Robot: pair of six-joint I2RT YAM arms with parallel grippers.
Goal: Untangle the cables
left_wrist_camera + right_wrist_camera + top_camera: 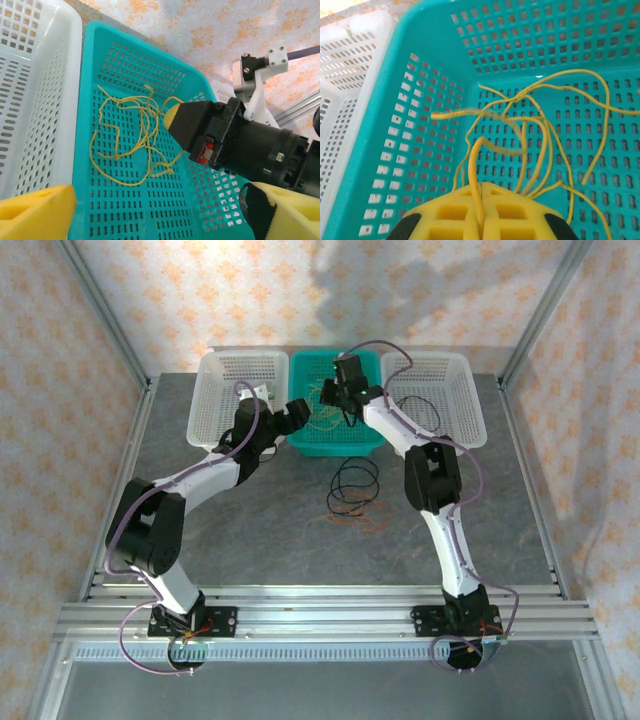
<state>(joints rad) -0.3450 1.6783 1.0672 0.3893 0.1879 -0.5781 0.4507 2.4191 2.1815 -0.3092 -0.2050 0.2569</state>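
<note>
Yellow cables (pixel 131 134) lie tangled on the floor of the teal basket (pixel 310 443). My right gripper (pixel 482 187) is shut on one yellow cable strand (pixel 479 150), which arches up from between its yellow fingers (pixel 455 210); the other strands (pixel 540 135) fan out over the basket floor. In the top view the right gripper (pixel 338 392) hangs inside the basket. My left gripper (pixel 160 212) is open above the basket's near part, its pads (pixel 35 212) wide apart with nothing between them. A black cable (pixel 354 483) and an orange cable (pixel 352 521) lie looped on the table.
White baskets stand on either side of the teal one, left (pixel 222 368) and right (pixel 462 370). The right arm's wrist (pixel 250 145) reaches into the teal basket from the right in the left wrist view. The grey table (pixel 260 530) spreads in front.
</note>
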